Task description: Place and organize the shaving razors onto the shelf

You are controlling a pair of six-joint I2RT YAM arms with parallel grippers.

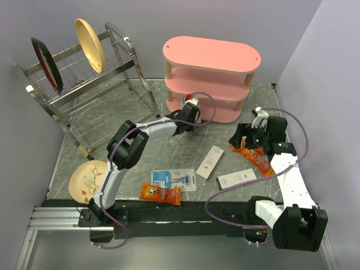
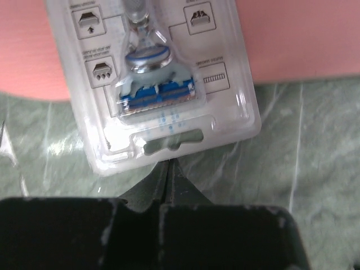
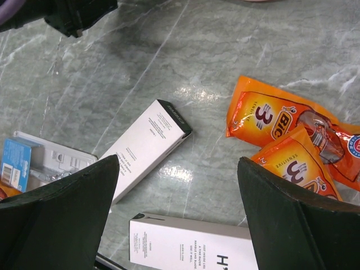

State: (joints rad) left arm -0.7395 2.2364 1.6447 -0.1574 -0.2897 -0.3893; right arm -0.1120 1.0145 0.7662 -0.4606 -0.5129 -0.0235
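Your left gripper (image 2: 167, 169) is clamped shut on one razor pack (image 2: 163, 84) at the foot of the shelf (image 1: 212, 53). The other pack (image 1: 174, 179) lies near the worktop's (image 1: 169, 149) front edge. Your right gripper (image 1: 247, 140) hangs wide open, empty.

White boxes (image 1: 210, 161), orange packets (image 1: 160, 193), dish rack (image 1: 84, 84)

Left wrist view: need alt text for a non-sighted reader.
A clear razor blister pack, blue cartridge visible, is pinched at its near edge by the closed left tool. Behind it is a pink shelf board; grey-green marbled table lies below.
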